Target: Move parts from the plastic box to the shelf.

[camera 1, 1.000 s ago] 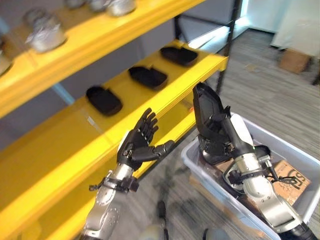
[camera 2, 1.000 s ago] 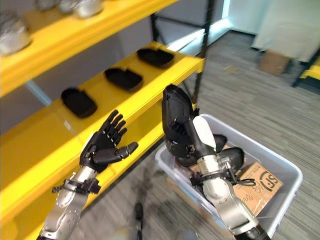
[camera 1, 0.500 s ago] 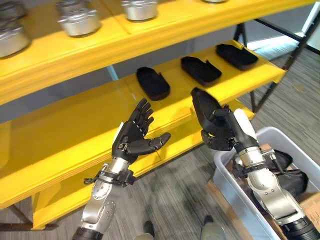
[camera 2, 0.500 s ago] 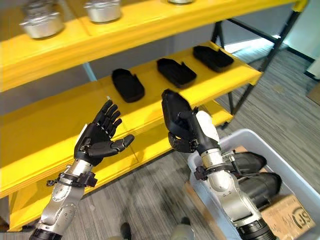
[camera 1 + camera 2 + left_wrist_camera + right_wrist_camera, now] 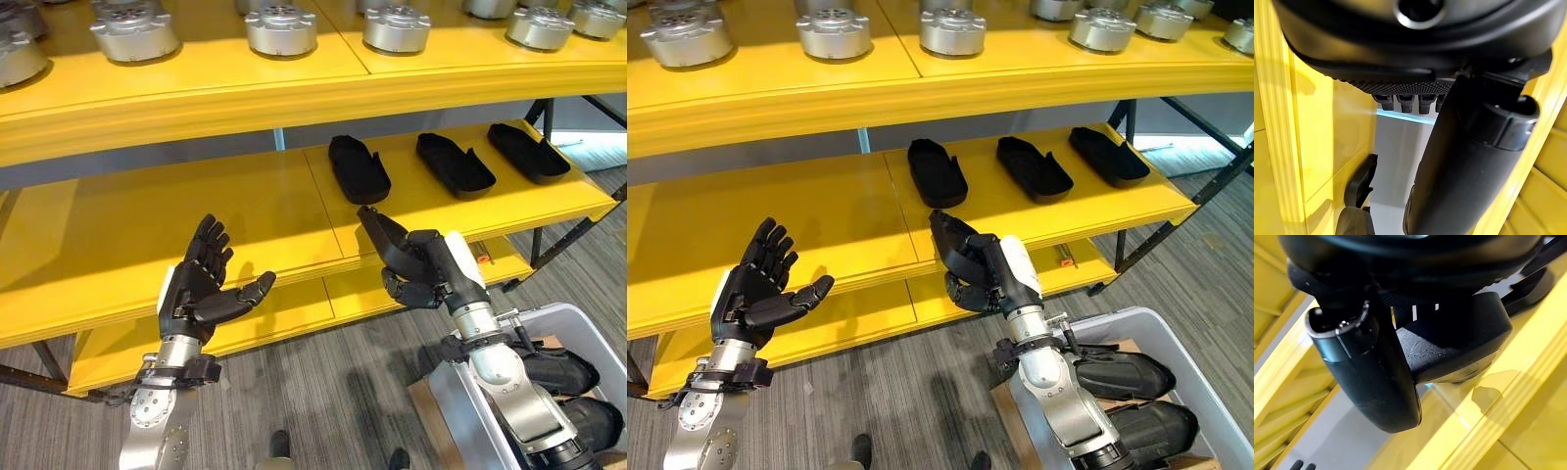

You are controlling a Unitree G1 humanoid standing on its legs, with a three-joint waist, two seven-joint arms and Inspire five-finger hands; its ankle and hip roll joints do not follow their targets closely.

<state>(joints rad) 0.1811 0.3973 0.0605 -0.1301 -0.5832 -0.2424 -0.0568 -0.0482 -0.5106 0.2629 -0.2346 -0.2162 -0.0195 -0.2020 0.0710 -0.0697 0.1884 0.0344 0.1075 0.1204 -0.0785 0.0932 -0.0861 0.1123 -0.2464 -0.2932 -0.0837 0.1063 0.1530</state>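
My right hand (image 5: 436, 276) is shut on a black moulded part (image 5: 385, 238), holding it just before the front edge of the yellow middle shelf (image 5: 245, 211). In the right wrist view the part (image 5: 1454, 340) lies against the palm with the thumb (image 5: 1371, 372) curled round it. Three like black parts (image 5: 359, 168) (image 5: 455, 164) (image 5: 528, 152) lie in a row on that shelf, to the right. My left hand (image 5: 201, 289) is raised, open and holding nothing, in front of the shelf at the left. The plastic box (image 5: 549, 315) stands on a cardboard box at the lower right with more black parts (image 5: 1127, 372) inside.
The upper shelf (image 5: 294, 83) carries several round silver metal parts (image 5: 281, 27). A lower yellow shelf (image 5: 294, 308) runs near the floor. A dark shelf post (image 5: 545, 113) stands at the right end. Bare yellow board lies left of the black parts.
The camera has swung from the box to face the shelf. My right hand has carried the black part away from the box to the middle shelf's front edge. The left hand stays raised.
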